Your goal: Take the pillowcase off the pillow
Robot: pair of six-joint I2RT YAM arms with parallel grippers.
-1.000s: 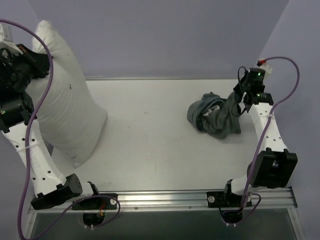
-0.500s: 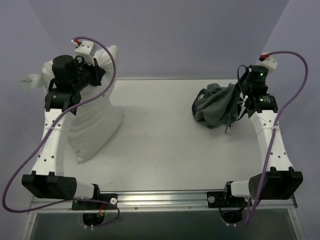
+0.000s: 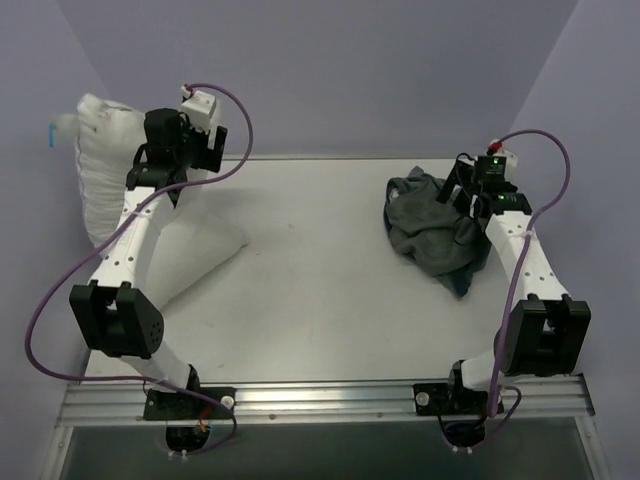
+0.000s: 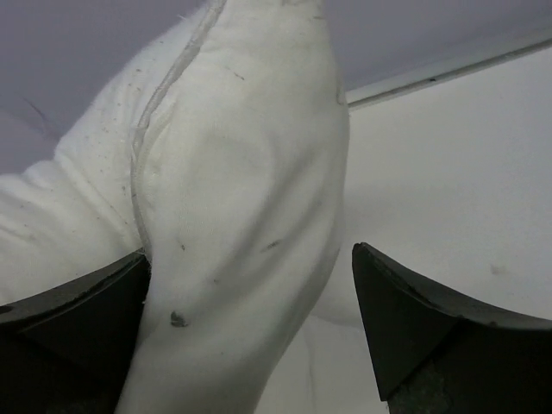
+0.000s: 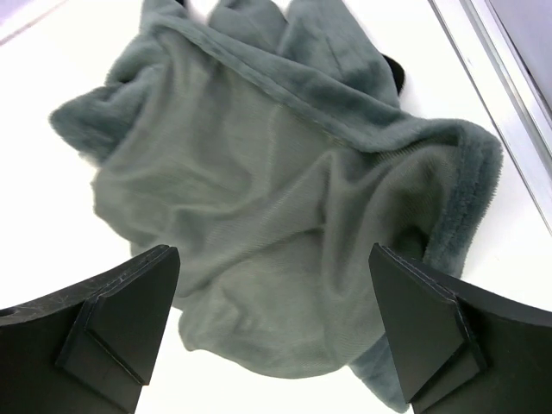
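Where the white worktop (image 3: 320,290) is bounded by purple walls (image 3: 350,70) at the far side and both flanks, the plain white pillow (image 3: 103,175) is seen propped at the far left corner. Its upper end is hung out past the left edge, close to the wall, and its lower corner is rested on the worktop. The pillowcase (image 3: 432,228) is crumpled in a heap near the far right corner, off the pillow, grey face outward, just beside the metal edge strip (image 5: 509,95). A broad stretch of worktop is seen between the two. The left end effector (image 4: 248,259) is spread wide around a bulge of the pillow, not clamped. The right end effector (image 5: 272,259) is held wide open over the pillowcase, with nothing gripped.
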